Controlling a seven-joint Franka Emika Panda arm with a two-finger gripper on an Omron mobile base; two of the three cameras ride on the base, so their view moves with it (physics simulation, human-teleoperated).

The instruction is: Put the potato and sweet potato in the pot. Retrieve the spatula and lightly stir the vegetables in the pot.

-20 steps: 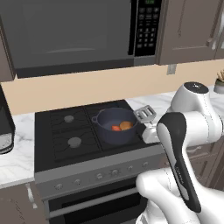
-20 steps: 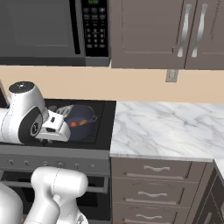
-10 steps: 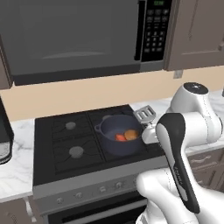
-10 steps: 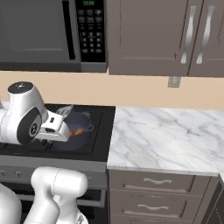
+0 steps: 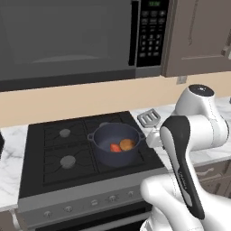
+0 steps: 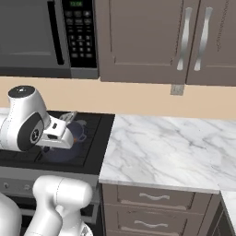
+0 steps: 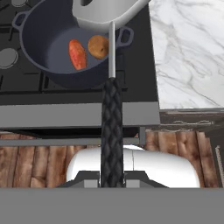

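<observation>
**Spatula held over the pot, both tubers inside**

Nearest the hand camera, the gripper [image 7: 112,178] is pinched tight on the black handle of the spatula [image 7: 111,109], its finger tips pressed against either side of the handle's base. The handle runs straight away from the hand, then narrows to a slim metal shank that ends in the flat silver head, seen large at the top of the hand view, above the pot's far right side.

Beyond the handle lies the front edge of the stove [image 7: 78,114], and on it the pot [image 7: 43,41], dark blue-grey with two small loop handles. Inside, the sweet potato [image 7: 78,54] and the potato [image 7: 98,46] lie on the bottom, just beside each other, the potato nearer the spatula's shank.

From the left base view, the pot [image 5: 115,143] sits on the stove's right front burner with the sweet potato [image 5: 115,147] and potato [image 5: 127,144] in its right half. The spatula [image 5: 149,118] head shows slotted and hangs above the stove's right edge, just right of the pot, clear of its rim.

To the right of the stove is a marble counter [image 6: 170,147]. Farthest back, a microwave [image 5: 72,40] hangs above the stove, with cabinets [image 6: 166,39] alongside it.
</observation>
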